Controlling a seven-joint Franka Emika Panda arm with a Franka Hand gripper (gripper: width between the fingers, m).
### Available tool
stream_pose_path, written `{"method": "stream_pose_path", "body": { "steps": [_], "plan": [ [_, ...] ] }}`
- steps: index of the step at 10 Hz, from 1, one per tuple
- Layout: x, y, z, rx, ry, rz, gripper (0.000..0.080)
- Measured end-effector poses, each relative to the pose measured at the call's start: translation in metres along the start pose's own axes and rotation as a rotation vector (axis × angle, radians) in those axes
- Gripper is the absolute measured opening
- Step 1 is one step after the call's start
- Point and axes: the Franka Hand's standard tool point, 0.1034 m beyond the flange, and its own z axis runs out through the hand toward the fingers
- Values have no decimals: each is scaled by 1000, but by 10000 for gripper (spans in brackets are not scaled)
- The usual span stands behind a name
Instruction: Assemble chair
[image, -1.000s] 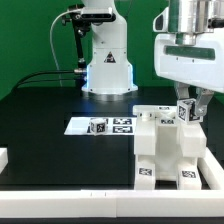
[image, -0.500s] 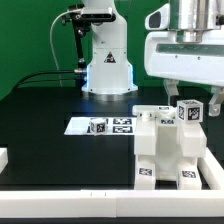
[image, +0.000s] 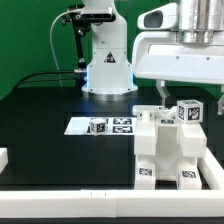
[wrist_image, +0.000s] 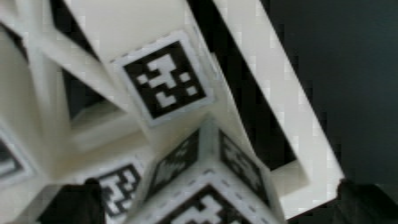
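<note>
Marker board (image: 110, 125) on black table (image: 40, 115)

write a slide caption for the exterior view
Open claw raised above the part-built white chair, marker board alongside.

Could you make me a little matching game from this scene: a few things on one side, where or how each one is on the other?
Things:
1. claw
2. chair
3. marker board
4. robot base

Places or states:
A. flat on the black table, at the exterior view's left of the chair
B. open, above the chair, holding nothing
C. at the back, before the green wall
D. by the white rail, exterior view's right

Pairs: 1-B, 2-D, 3-A, 4-C
</note>
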Motion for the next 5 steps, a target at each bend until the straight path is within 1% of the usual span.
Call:
{"method": "stream_pose_path", "body": {
  "steps": [1,2,3,4,5],
  "plan": [
    [2,1,1,4,11,-62,648],
    [1,1,1,4,11,-56,519],
    [1,1,1,3,11,-37,519],
    [1,1,1,3,10,-22,379],
    [1,1,1,5,10,22,281]
  ]
}}
